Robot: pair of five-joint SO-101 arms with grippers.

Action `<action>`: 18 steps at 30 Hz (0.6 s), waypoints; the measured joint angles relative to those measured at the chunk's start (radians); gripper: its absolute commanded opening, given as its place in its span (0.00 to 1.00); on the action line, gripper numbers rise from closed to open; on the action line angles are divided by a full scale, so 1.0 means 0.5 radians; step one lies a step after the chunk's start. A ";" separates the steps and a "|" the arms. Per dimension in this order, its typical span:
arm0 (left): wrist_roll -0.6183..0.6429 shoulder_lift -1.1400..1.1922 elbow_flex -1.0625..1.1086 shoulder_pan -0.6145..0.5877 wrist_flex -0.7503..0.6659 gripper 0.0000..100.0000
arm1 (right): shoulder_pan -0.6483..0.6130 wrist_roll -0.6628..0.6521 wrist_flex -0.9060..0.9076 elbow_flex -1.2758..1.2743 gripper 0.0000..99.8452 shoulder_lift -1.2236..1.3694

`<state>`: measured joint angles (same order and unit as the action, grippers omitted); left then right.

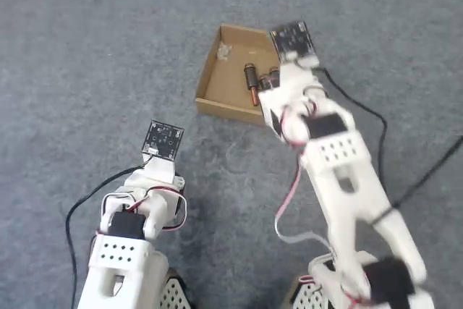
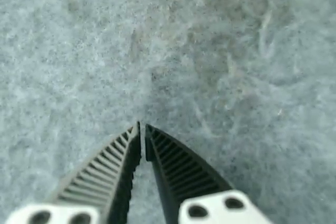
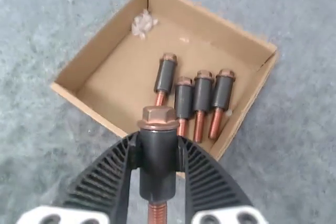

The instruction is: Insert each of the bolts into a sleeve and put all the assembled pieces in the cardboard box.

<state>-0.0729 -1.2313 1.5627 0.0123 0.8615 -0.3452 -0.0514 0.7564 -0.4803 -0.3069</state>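
Pinching a sleeve [image 3: 157,161] with its bolt [image 3: 157,118] upright in the right tool [image 3: 157,139] at the near wall of the cardboard box [image 3: 105,30] holding four assembled pieces [image 3: 194,95], and pressing the left tool [image 2: 142,127] together above the worktop [image 2: 236,77].

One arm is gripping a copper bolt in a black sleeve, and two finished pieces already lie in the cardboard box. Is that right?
Not quite: four finished pieces lie in the brown cardboard box, not two, as the right wrist view shows. The rest holds: the right gripper grips a copper-coloured bolt in a black sleeve.
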 measured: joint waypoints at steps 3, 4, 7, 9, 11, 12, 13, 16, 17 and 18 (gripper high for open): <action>0.000 0.000 0.000 0.000 0.000 0.01 | 0.012 -0.006 0.196 0.350 0.01 0.313; 0.000 0.000 0.000 0.000 0.000 0.01 | 0.018 -0.009 0.249 0.476 0.01 0.427; 0.000 0.000 0.000 0.000 0.000 0.01 | 0.034 -0.012 0.371 0.816 0.01 0.733; 0.000 0.000 0.000 0.000 0.000 0.01 | 0.046 -0.012 0.411 1.010 0.01 0.924; 0.000 0.000 0.000 0.000 0.000 0.01 | 0.064 -0.012 0.420 1.181 0.01 1.108; 0.000 0.000 0.000 -0.003 0.000 0.01 | 0.068 -0.012 0.420 1.258 0.01 1.194; 0.000 0.000 0.000 -0.003 0.000 0.01 | 0.074 -0.012 0.420 1.326 0.01 1.286; 0.000 0.000 0.000 0.000 0.000 0.01 | 0.083 -0.012 0.420 1.482 0.01 1.516; 0.000 0.000 0.000 0.000 0.000 0.01 | 0.086 -0.012 0.420 1.522 0.01 1.593; 0.000 0.000 0.000 0.000 0.000 0.01 | 0.086 -0.012 0.420 1.565 0.01 1.660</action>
<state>-0.0729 -1.2313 1.5627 0.0123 0.8615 -0.3023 -0.0575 0.9666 0.3023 0.5232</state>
